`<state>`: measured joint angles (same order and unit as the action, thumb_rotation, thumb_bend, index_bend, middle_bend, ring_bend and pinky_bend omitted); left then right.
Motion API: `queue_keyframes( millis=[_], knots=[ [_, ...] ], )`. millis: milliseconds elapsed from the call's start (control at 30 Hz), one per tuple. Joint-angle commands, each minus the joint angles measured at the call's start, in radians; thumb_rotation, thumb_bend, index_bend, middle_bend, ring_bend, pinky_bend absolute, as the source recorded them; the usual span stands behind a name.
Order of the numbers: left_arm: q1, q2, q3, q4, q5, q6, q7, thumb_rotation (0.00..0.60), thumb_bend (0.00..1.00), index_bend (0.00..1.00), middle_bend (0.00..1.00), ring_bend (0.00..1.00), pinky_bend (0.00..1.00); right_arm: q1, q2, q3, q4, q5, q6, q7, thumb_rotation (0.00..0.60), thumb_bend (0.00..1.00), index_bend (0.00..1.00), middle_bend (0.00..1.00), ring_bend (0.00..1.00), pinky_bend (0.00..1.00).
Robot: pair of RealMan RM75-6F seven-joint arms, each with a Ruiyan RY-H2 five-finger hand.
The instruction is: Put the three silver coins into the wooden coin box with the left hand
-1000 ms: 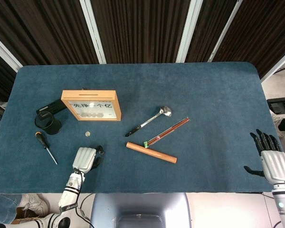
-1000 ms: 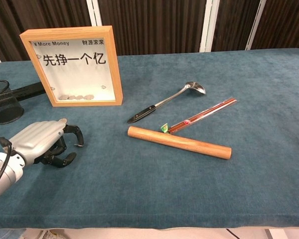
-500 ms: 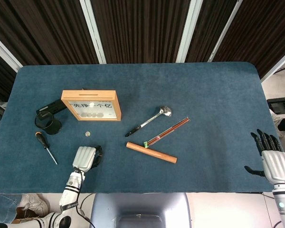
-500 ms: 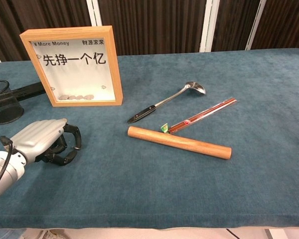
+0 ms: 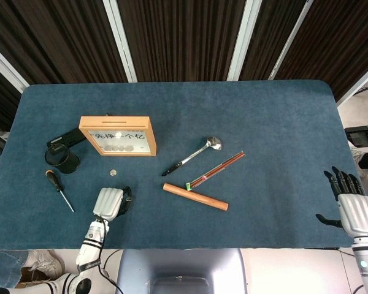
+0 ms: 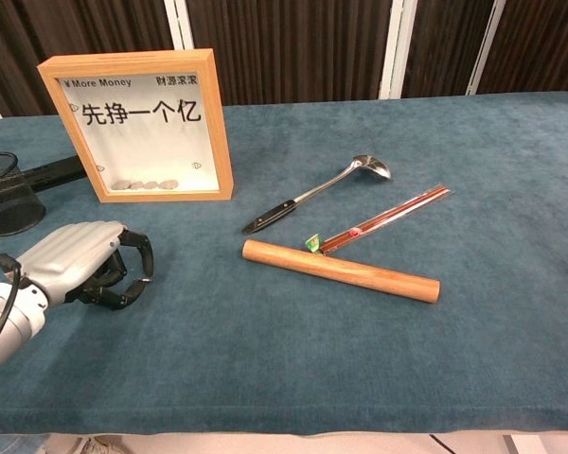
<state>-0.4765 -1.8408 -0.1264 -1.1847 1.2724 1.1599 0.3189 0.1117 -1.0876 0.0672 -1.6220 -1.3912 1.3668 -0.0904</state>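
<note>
Blue table (image 5: 264, 110) bears one loose silver coin (image 5: 113, 173).

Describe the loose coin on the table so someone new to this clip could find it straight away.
Start at the wooden coin box standing on the left part of the blue table. Just in front of it, between the box and the left hand, lies the coin. It is the only small round silver thing lying on the cloth; the other coins sit inside the box behind its window.
</note>
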Motion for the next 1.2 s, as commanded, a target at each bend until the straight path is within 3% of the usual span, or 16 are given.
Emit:
queue_keyframes(
  millis=[33, 233, 533, 733, 900, 1033, 1133, 1200],
  knots=[
    [0.0, -0.001, -0.001, 0.002, 0.004, 0.002, -0.005, 0.6, 0.42, 0.51, 1.0, 1.0, 1.0, 0.0, 0.0, 0.0, 0.0, 0.0, 0.0, 0.0, 0.6, 0.14, 0.0, 0.0, 0.0, 0.0],
    [-0.002, -0.012, -0.006, 0.021, 0.008, 0.006, -0.02, 0.6, 0.43, 0.6, 1.0, 1.0, 1.0, 0.0, 0.001, 0.0, 0.001, 0.0, -0.001, 0.002, 0.6, 0.14, 0.0, 0.0, 0.0, 0.0],
    [-0.001, -0.018, -0.008, 0.032, 0.018, 0.015, -0.039, 0.6, 0.45, 0.63, 1.0, 1.0, 1.0, 0.0, 0.001, 0.0, -0.001, 0.0, -0.001, -0.001, 0.6, 0.14, 0.0, 0.0, 0.0, 0.0],
    [0.005, 0.059, -0.025, -0.081, 0.048, 0.058, -0.051, 0.6, 0.45, 0.63, 1.0, 1.0, 1.0, 0.001, 0.002, 0.0, 0.0, 0.0, -0.002, 0.001, 0.6, 0.14, 0.0, 0.0, 0.0, 0.0],
    [-0.002, 0.243, -0.106, -0.34, 0.014, 0.071, 0.003, 0.6, 0.44, 0.62, 1.0, 1.0, 1.0, 0.003, 0.001, 0.0, -0.001, 0.0, -0.005, 0.0, 0.6, 0.14, 0.0, 0.0, 0.0, 0.0],
    [-0.019, 0.397, -0.221, -0.554, -0.106, 0.062, 0.091, 0.6, 0.44, 0.62, 1.0, 1.0, 1.0, 0.005, -0.003, 0.002, 0.0, 0.004, -0.007, -0.006, 0.6, 0.14, 0.0, 0.0, 0.0, 0.0],
    [-0.025, 0.422, -0.245, -0.587, -0.139, 0.06, 0.11, 0.6, 0.45, 0.62, 1.0, 1.0, 1.0, 0.005, -0.003, 0.002, 0.0, 0.007, -0.009, -0.008, 0.6, 0.14, 0.0, 0.0, 0.0, 0.0],
    [-0.039, 0.455, -0.301, -0.622, -0.186, 0.074, 0.134, 0.6, 0.45, 0.62, 1.0, 1.0, 1.0, 0.007, -0.004, 0.003, 0.001, 0.009, -0.012, -0.01, 0.6, 0.14, 0.0, 0.0, 0.0, 0.0]
  ],
)
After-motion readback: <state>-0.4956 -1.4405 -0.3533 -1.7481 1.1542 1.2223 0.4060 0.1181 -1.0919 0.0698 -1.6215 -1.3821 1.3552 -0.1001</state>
